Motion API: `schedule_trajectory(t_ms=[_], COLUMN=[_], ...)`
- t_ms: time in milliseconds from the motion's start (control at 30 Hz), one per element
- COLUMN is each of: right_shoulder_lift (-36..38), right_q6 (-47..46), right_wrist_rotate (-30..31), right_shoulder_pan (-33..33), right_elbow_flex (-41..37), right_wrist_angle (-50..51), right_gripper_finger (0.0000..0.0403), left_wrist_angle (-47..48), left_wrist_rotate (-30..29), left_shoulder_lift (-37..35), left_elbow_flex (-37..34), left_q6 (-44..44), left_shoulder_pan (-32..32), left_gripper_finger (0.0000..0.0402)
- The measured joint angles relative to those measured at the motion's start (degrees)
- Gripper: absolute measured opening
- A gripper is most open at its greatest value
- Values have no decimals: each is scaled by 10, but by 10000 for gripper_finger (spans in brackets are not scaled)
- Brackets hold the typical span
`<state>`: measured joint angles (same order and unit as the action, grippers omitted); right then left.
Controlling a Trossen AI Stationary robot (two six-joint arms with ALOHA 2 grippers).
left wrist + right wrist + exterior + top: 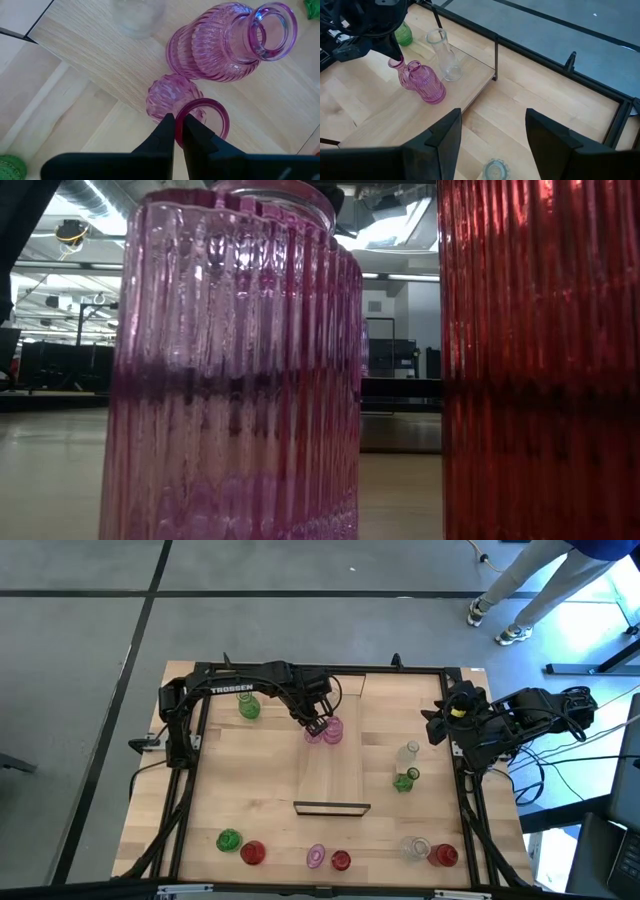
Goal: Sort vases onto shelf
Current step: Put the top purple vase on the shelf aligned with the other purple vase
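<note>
While the left gripper (179,131) pinches the rim of a small pink vase (172,97), fingers closed on the lip, that vase sits at the edge of the shelf (100,60), and from the left wrist view it is hard to say whether its base rests wholly on the plank or partly overhangs it. Just beside it stands a ribbed pink vase (220,47), near enough that a sideways drift on release could knock the two together or tip the smaller one off the shelf's edge. A clear vase (442,55) stands a little farther along the plank. The left arm reaches from its corner across to the shelf, wrist bent downward. Well apart, the right gripper (492,135) hangs with fingers spread and empty above the table's right side, near a clear vase on the table (494,170).
</note>
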<state>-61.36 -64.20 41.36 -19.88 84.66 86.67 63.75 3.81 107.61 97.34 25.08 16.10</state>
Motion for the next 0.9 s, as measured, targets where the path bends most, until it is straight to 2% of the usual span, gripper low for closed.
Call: schedule_trajectory(t_ms=[433, 733, 900], right_shoulder_lift=[0, 0, 0], right_q6=[0, 0, 0], right_wrist_rotate=[0, 0, 0], right_shoulder_pan=[0, 0, 0], right_elbow_flex=[0, 0, 0], right_wrist_angle=[0, 0, 0], right_gripper_finger=[200, 200, 200], left_wrist_angle=[5, 14, 13], left_wrist_rotate=[-6, -20, -16], left_shoulder_lift=[0, 3, 3], left_elbow_flex=[0, -2, -2], left_q6=[3, 2, 2], left_shoulder_pan=[0, 0, 0], left_gripper_finger=[16, 62, 74])
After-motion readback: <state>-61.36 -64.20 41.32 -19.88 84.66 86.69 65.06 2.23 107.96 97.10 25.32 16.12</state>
